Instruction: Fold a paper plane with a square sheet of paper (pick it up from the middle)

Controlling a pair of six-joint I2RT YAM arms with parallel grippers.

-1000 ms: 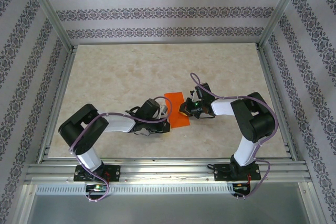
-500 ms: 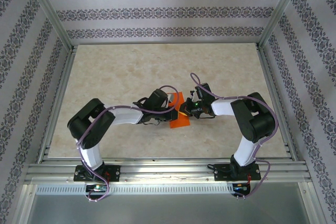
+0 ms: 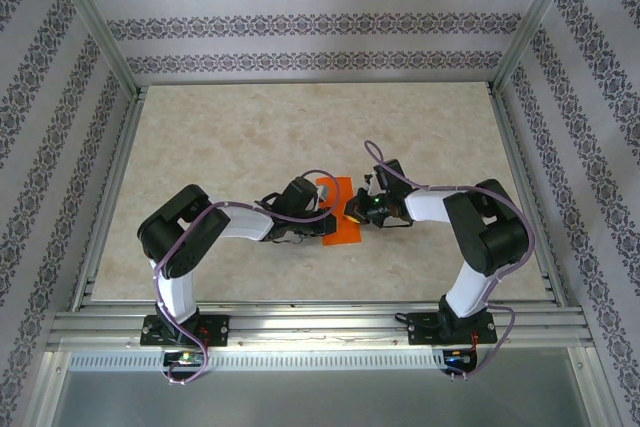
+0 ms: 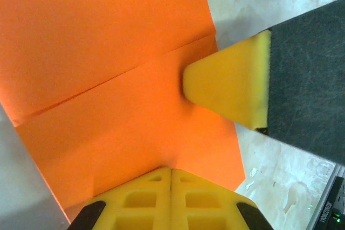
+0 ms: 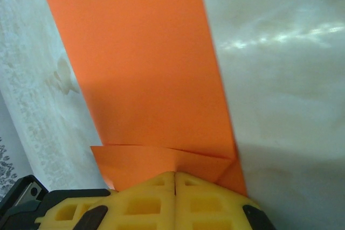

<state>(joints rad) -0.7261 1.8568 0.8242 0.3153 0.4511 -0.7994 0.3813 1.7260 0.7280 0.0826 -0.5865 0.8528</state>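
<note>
Left side first. Over the last second you swung the left arm from beside the orange paper sheet's (image 3: 342,231) left edge up onto it. The left gripper (image 3: 323,212) ended on top of the sheet, clenched tight. In the left wrist view its yellow fingertips (image 4: 171,195) sat at the sheet's edge with paper running under them. I couldn't tell whether a layer was pinched or just pressed flat.

Middle. The sheet stayed put on the table (image 3: 250,137), near the centre and between the 2 grippers. It was already partly folded: 1 straight fold line (image 4: 116,76) crossed it, and a small turned-over flap (image 5: 161,160) lay at the right gripper's end.

Right side. The right gripper (image 3: 353,210) barely moved in that second and was clamped closed too. Its tip touched the sheet's right edge at the end of the fold line. No paper showed between its fingers, so it looked like a hold-down.

My read: you went from 1 contact point to 2, which pinned the sheet for creasing or the next fold. It was still early, with no pointed nose and no dart shape. Thin paper like this could skid or buckle if either tip dragged.
</note>
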